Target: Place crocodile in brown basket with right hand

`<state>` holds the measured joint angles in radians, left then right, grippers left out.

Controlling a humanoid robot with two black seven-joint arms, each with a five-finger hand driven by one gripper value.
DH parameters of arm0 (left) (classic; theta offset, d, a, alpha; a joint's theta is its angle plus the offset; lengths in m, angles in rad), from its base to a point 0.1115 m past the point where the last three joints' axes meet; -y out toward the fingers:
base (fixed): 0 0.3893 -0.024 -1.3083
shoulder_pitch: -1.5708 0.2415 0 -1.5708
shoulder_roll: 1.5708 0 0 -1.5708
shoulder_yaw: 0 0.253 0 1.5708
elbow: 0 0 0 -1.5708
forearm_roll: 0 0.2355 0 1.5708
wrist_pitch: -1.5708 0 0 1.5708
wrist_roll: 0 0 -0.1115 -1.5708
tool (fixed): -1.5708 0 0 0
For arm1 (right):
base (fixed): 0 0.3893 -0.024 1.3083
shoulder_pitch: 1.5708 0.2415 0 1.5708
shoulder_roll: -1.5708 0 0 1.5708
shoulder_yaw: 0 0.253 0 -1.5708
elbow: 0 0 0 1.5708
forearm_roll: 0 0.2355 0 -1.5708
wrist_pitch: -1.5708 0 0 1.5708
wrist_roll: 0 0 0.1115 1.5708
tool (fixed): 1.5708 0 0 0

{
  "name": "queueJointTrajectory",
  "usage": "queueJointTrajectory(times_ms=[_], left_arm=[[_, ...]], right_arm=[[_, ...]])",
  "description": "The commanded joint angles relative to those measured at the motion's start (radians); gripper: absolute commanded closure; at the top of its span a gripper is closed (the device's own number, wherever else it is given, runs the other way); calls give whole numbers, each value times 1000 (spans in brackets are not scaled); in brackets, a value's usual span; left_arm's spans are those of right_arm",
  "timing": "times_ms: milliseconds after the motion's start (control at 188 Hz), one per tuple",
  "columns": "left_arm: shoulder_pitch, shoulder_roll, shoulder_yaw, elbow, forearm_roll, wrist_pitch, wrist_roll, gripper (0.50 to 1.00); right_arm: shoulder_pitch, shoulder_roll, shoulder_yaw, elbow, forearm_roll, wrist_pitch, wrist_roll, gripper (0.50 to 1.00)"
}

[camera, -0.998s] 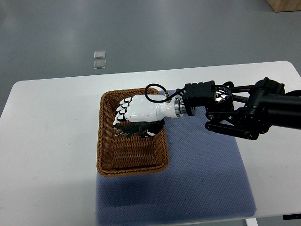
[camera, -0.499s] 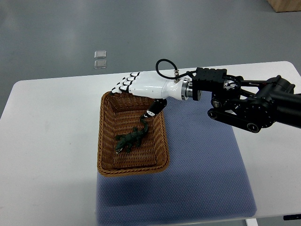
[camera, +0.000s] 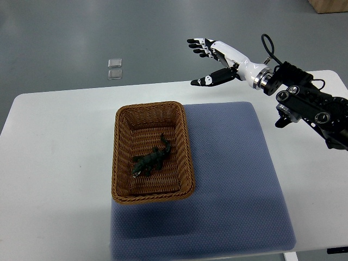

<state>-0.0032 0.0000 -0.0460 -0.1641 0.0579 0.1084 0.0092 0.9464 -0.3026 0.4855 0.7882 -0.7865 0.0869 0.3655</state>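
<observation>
Table [camera: 54,163]: white, with rounded corners; its left part is bare.
Floor squares [camera: 115,69]: two small clear tiles on the grey floor beyond the far left of the table, no part of the job.
Brown basket [camera: 152,105]: a rectangular wicker basket standing left of centre, its whole base on the left part of the mat.
Crocodile [camera: 151,161]: a dark green toy lying flat on the basket floor, in the near half, with its tail pointing to the far right; nothing touches it.
Mat [camera: 234,174]: a blue-grey textured pad covering the middle and near right of the table.
Right hand [camera: 224,57]: white with dark tips, raised over the table's far edge, well apart from the basket; the fingers [camera: 202,46] are spread, the thumb hangs below them, and it holds nothing.
Right arm [camera: 307,106]: black links entering from the right edge.
Left arm: out of sight.
Step in hand: the placing looks done (the toy sits fully inside the rim), so I judge this to be the clearing-away stage.
Next move: probably only bringing the arm to rest at the right; it calls for no further grasp, just keeping clear of the basket.
</observation>
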Motion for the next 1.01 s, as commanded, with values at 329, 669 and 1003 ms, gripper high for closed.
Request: queueJointTrajectory(times_ms=[329, 669, 1003], left_arm=[[0, 0, 0, 0, 0, 0, 0, 500], [0, 0, 0, 0, 0, 0, 0, 500], [0, 0, 0, 0, 0, -1, 0, 500]], right_arm=[[-250, 16, 432, -44, 245, 103, -114, 579], [-331, 74, 581, -33, 243, 103, -112, 576], [-334, 76, 579, -35, 245, 97, -111, 574]])
